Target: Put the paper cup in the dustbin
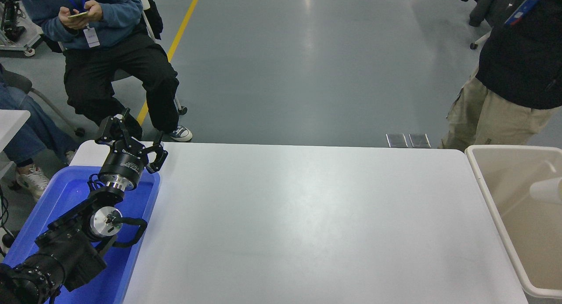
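Cup (546,190) lies on its side inside the bin (491,198), at the picture's right edge, with no gripper touching it. Left gripper (131,139) is parked over the blue tray (145,207), fingers spread. Right arm is out of view.
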